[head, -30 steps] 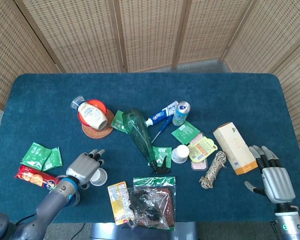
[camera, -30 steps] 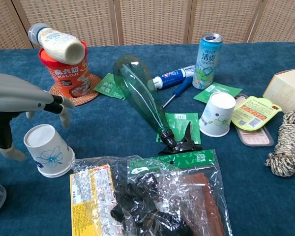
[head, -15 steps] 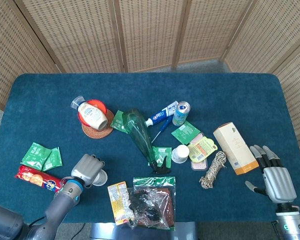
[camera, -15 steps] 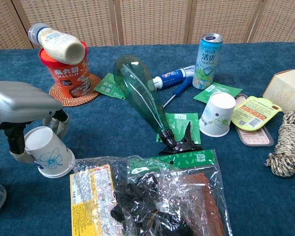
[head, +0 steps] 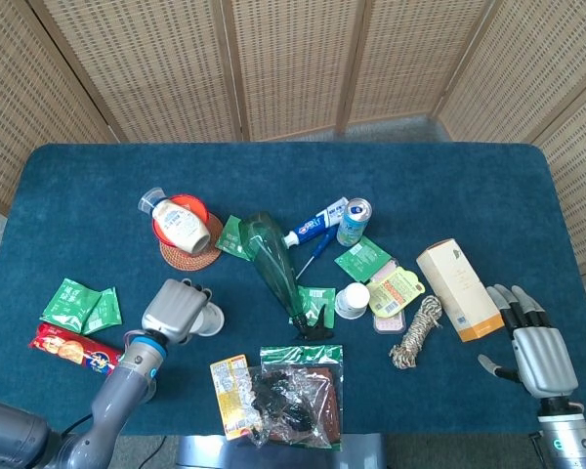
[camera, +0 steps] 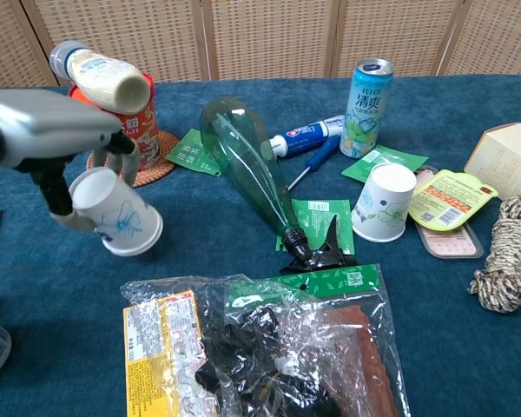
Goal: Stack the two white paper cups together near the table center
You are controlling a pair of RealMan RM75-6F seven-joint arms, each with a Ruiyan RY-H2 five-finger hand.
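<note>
Cups first: your left hand (camera: 48, 143) is gripping one white paper cup (camera: 117, 213), tilting it off the counter (head: 469, 186), rim down and away from the palm. Just beyond its fingers is lying the green bottle (camera: 247, 161); past that, the second white paper cup (camera: 386, 201) is standing inverted. Your right hand (head: 539, 354) is resting apart, fingers spread, holding nothing.

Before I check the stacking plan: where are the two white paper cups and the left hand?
Held paper cup (camera: 117, 217), chest view, on its flowered side wall.
Second paper cup (camera: 385, 204), chest view, on its side wall, standing upside down.
Left hand (head: 176, 310), head view, on the back of the hand.
</note>
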